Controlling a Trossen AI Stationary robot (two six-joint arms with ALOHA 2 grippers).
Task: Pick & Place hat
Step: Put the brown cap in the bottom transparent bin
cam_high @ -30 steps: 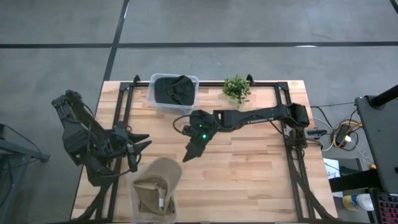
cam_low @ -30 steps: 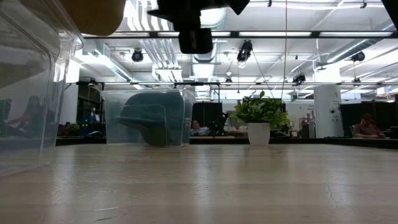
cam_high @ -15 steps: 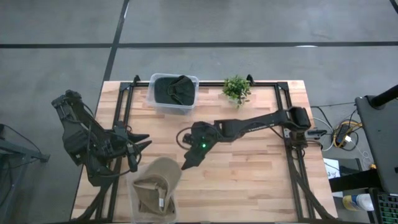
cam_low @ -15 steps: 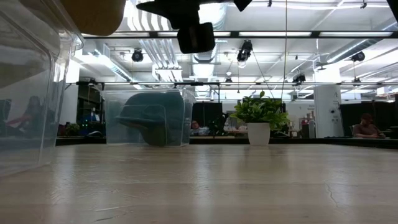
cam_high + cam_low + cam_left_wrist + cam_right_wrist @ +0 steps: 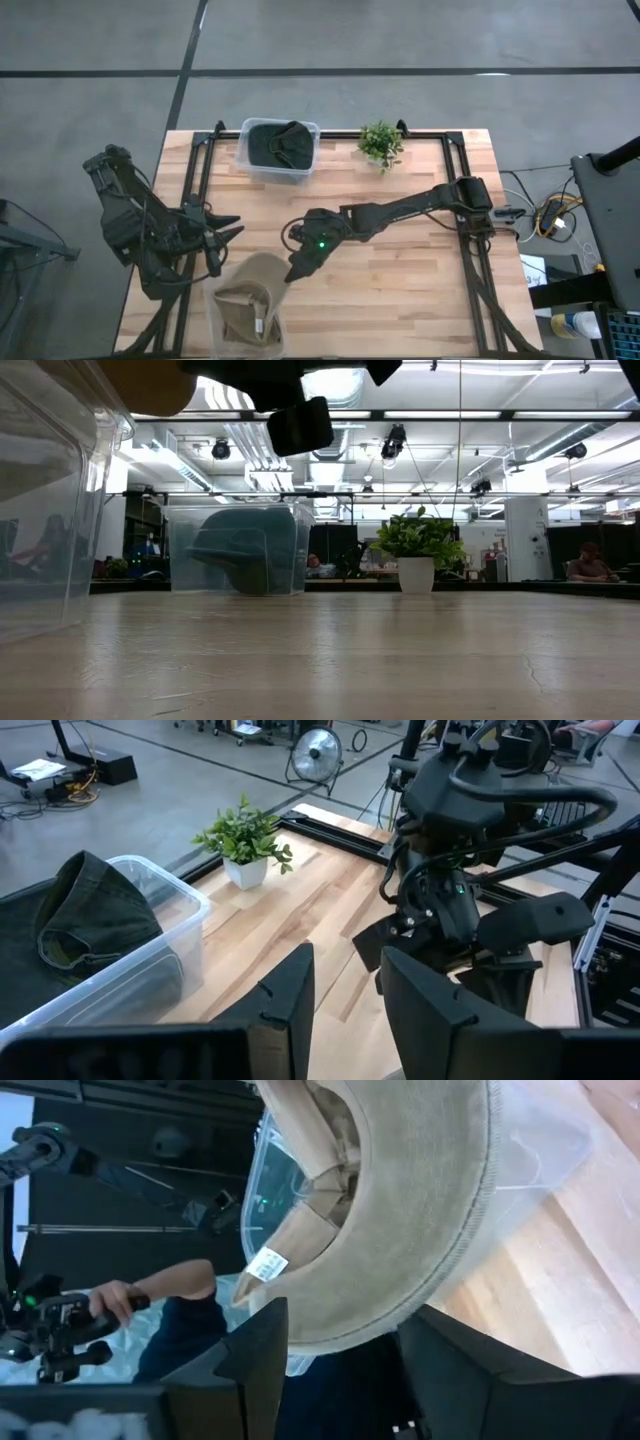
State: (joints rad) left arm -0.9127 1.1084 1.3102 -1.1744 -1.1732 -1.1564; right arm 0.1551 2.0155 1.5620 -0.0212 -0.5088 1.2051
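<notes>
A tan hat (image 5: 255, 285) sits crown-down in a clear bin (image 5: 212, 305) at the table's near left, its brim sticking out over the rim. In the right wrist view the tan hat (image 5: 420, 1200) fills the upper middle of the frame. My right gripper (image 5: 293, 270) is open and hovers just off the brim's right edge, the fingers (image 5: 262, 1342) standing either side of it. In the low view the right gripper (image 5: 298, 422) hangs high above the table. My left gripper (image 5: 225, 228) waits open at the left, beside the bin.
A second clear bin (image 5: 245, 160) at the far edge holds a dark green hat (image 5: 283, 143). A small potted plant (image 5: 380, 142) stands to its right. Bare wood lies across the table's middle and right. A person's hand (image 5: 125, 1295) shows beyond the table.
My right gripper has travelled from the table's middle toward the near-left, closing on the tan hat's brim, with the arm stretching out further. The hats and bins have stayed put.
</notes>
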